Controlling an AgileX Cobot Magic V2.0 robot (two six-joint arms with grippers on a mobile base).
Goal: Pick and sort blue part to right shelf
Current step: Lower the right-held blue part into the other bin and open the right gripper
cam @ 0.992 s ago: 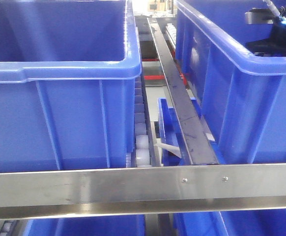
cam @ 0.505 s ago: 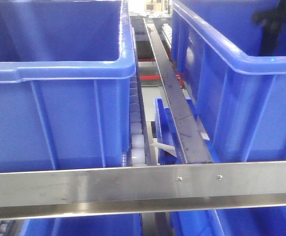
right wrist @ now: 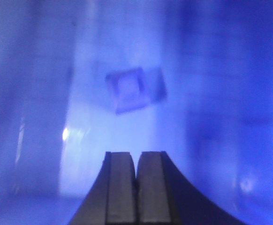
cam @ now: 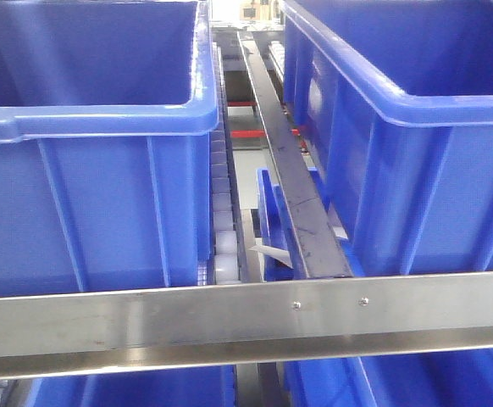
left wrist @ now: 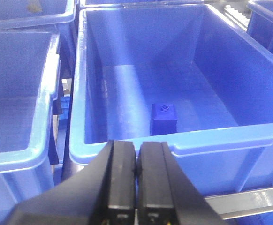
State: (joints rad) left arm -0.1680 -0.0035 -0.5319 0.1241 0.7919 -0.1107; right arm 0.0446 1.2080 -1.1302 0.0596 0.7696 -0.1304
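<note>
A small blue part point(left wrist: 163, 117) with a round knob on top stands on the floor of a large blue bin point(left wrist: 174, 147), near its front wall. My left gripper point(left wrist: 136, 157) is shut and empty, just outside that bin's near rim. In the blurred right wrist view, my right gripper point(right wrist: 136, 164) is also shut and empty, inside a blue bin. A squarish blue part point(right wrist: 134, 89) lies on the floor ahead of it. The right shelf shows its brushed-metal front rail point(cam: 246, 326). Neither gripper appears in the front view.
Two large blue bins point(cam: 85, 119) point(cam: 416, 127) sit on the rack, with white roller tracks point(cam: 223, 246) and a dark divider bar point(cam: 289, 178) between them. More blue bins point(left wrist: 19, 93) stand left of the left gripper. A steel rail point(left wrist: 249, 201) runs below.
The dark right arm seen at the top right over the right-hand bin has left the front view. The bins and rail have slid leftward in that view.
</note>
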